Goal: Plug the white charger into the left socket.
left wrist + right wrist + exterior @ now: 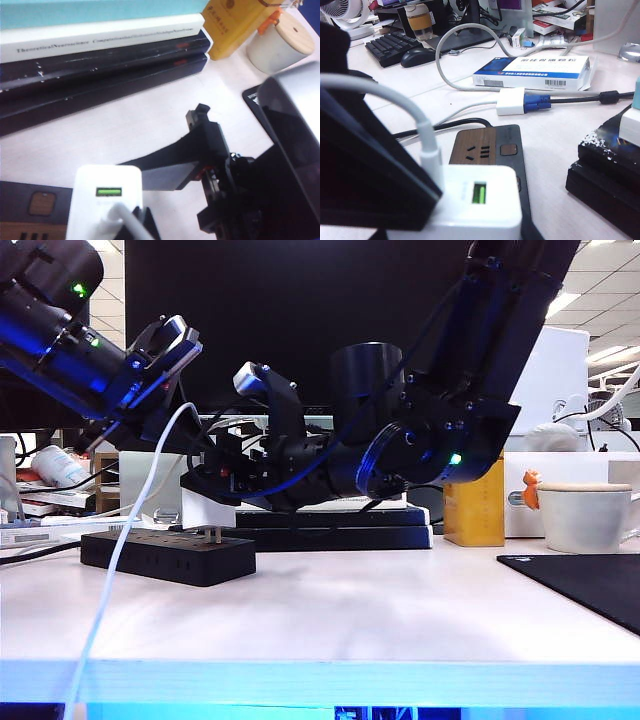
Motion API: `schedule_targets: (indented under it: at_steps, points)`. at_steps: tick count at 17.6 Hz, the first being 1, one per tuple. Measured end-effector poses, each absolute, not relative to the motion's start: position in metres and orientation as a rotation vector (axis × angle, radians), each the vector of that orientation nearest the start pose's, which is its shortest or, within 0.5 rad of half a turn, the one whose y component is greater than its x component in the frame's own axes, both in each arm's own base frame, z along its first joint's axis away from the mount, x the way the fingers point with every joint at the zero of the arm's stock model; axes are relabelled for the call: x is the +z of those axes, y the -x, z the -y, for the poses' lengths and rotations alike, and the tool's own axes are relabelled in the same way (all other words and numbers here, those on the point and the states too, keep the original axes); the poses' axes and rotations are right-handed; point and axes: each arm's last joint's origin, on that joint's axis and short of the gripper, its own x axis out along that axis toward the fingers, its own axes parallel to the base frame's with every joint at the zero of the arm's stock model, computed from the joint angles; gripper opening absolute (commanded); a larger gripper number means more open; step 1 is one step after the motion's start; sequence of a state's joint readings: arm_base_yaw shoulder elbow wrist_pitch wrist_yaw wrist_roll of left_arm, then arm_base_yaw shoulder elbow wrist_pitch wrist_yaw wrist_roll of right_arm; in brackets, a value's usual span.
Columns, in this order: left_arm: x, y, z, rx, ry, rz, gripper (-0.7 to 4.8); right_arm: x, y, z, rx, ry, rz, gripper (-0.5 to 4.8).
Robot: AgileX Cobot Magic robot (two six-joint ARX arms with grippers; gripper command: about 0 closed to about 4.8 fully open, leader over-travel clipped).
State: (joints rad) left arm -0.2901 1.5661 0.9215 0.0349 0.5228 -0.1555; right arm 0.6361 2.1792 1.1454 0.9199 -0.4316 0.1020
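Exterior: the right gripper (215, 495) clamps the white charger (207, 511), prongs just above the power strip (168, 555) near the table's (330, 620) left side; open tabletop in front. The left gripper (168, 345), clenched on the charger's cable, hangs above.

Left wrist: a wooden-lidded mug (280, 42); a book (100, 37) spine reads "Theoretical Neuroscience".

Right wrist: the left socket (479, 151) lies bare beyond the charger.

white charger (207, 510): boxy, cable up, prongs down, just above power strip | left socket (476, 152): uncovered, wood-toned face
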Motion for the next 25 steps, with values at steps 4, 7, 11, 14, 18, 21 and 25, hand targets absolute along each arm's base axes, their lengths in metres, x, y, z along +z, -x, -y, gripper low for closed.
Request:
schedule_targets:
  at_steps: [4, 7, 11, 14, 18, 21, 25]
  points:
    - [0.215, -0.309, 0.107, -0.749, 0.219, -0.686, -0.05, 0.131, -0.348, -0.271, 1.065, -0.063, -0.181, 2.11]
    - [0.211, -0.305, 0.110, -0.800, 0.253, -0.741, -0.05, 0.130, -0.350, -0.269, 1.065, -0.056, -0.188, 2.11]
    - [0.211, -0.305, 0.110, -0.804, 0.260, -0.746, -0.05, 0.130, -0.352, -0.267, 1.068, -0.057, -0.195, 2.11]
    - [0.212, -0.305, 0.110, -0.802, 0.268, -0.733, -0.05, 0.131, -0.352, -0.266, 1.070, -0.055, -0.188, 2.11]
    - [0.222, -0.310, 0.112, -0.795, 0.307, -0.706, -0.05, 0.131, -0.351, -0.266, 1.079, -0.021, -0.160, 2.11]
    - [0.239, -0.317, 0.114, -0.779, 0.296, -0.660, -0.05, 0.130, -0.350, -0.265, 1.081, -0.011, -0.144, 2.11]
    - [0.238, -0.317, 0.113, -0.736, 0.275, -0.686, -0.05, 0.125, -0.344, -0.260, 1.051, -0.015, -0.099, 2.11]
